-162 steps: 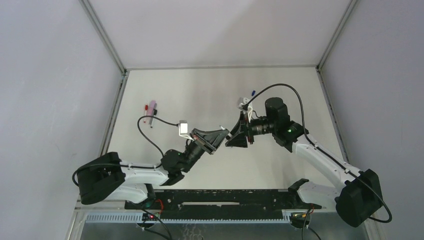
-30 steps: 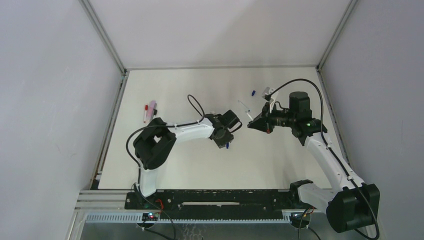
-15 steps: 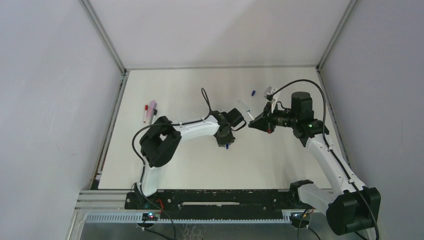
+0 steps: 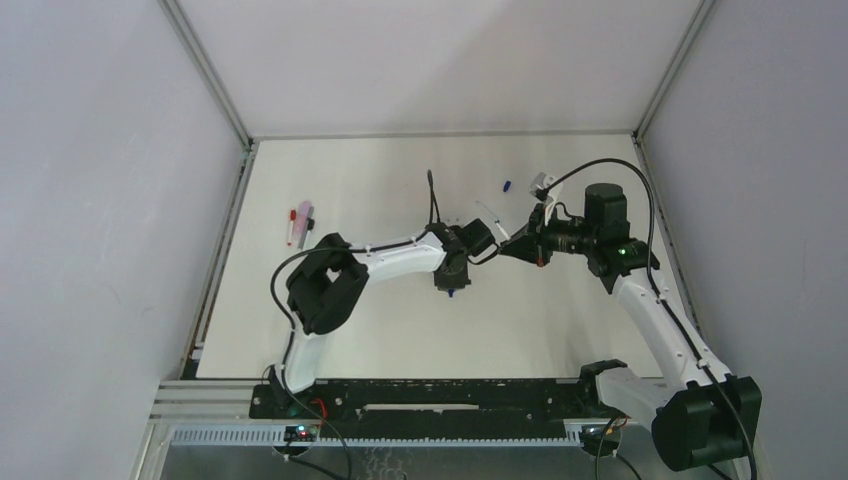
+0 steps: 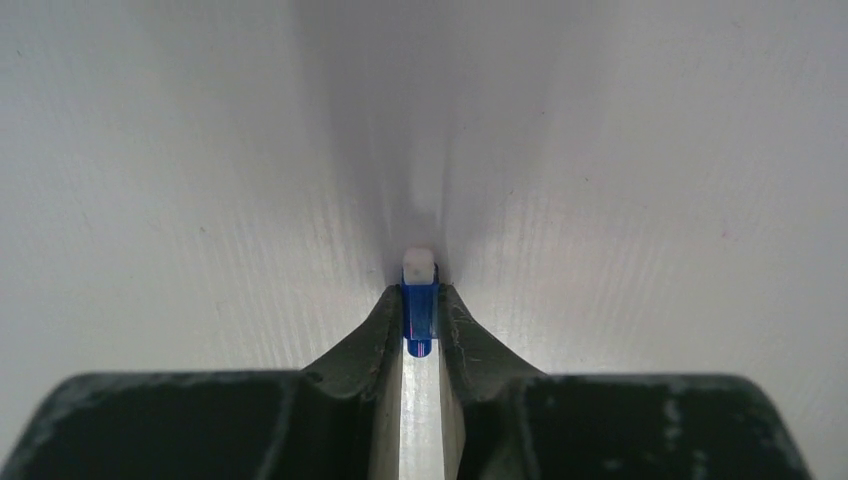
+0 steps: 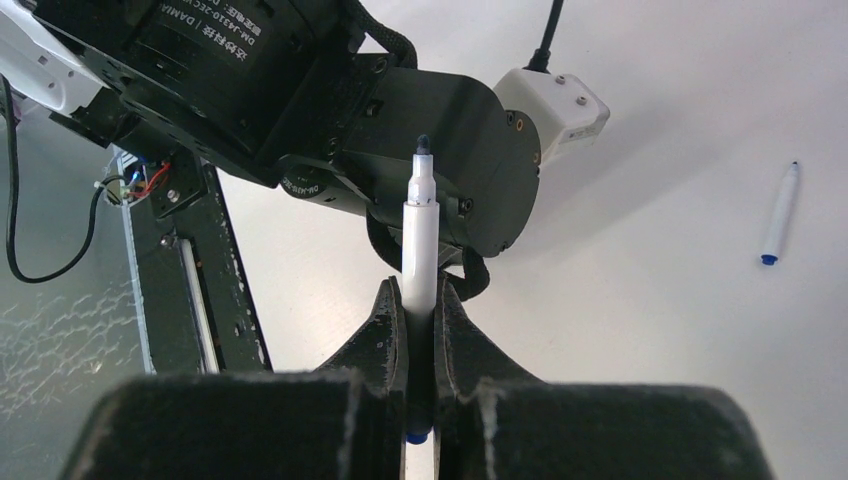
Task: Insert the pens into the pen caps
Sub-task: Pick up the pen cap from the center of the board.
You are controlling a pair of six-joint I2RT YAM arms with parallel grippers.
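Left claw (image 5: 420, 294) is pointing down at the middle of the desk (image 4: 380, 180), a little toward the right edge. Its jaws are standing nearly closed, and both fingers (image 5: 392, 312) are pressing on a stubby blue cap (image 5: 419, 318) between their tips. A small white end of the cap is sticking out past the fingertips toward the desk. Whether that end is touching the surface cannot be told.

Right claw (image 6: 419, 292) is reaching in from the right edge and is hanging just beside the left wrist. Its jaws are clamping tight on a white pen (image 6: 420, 240). The pen is running straight out past the fingertips, with its dark bare tip aiming at the black housing of the left wrist. Its blue back end is showing low between the fingers.

A loose pen (image 4: 488, 212), white with a blue end, is lying flat on the desk between the two claws and the far edge, apart from both. A second small blue cap (image 4: 507, 186) is lying near it, closer to the far edge.

Near the left edge, well apart from both arms, a pink marker (image 4: 304, 213) is lying with a thin red pen (image 4: 291, 228) just beside it.
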